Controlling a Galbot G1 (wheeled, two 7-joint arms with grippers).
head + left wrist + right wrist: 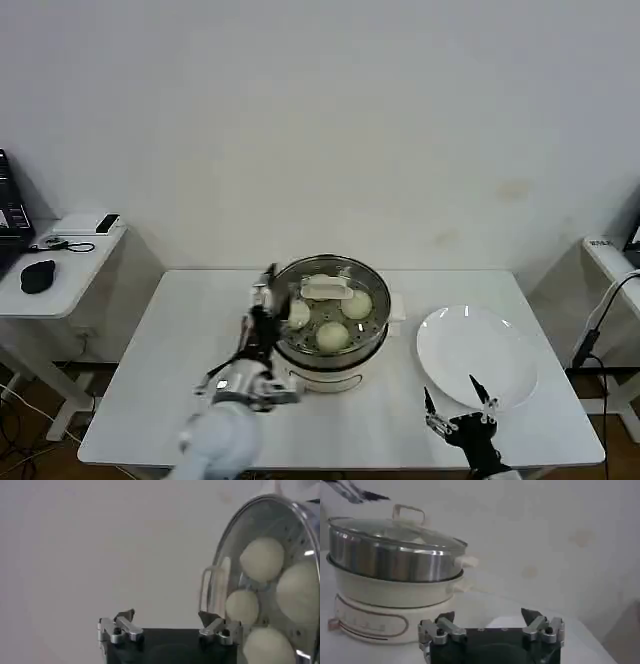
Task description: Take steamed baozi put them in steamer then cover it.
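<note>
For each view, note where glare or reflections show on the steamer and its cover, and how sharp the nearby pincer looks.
Head view: pale glints on the cover rim; left pincer beside the steamer looks smeared. Left wrist view: bright highlights on the cover's metal edge, baozi soft through glass. Right wrist view: steamer wall mirrors the room in streaks; right pincer looks soft up close.

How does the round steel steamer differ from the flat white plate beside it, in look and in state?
The shiny stainless-steel steamer is a deep pot on a white base; the flat white plate lies low on the white table. The steamer holds cream-white steamed baozi under its clear glass cover; the plate is bare. The open left gripper is at the steamer's side, the open right gripper near the plate's edge. Both are round.
</note>
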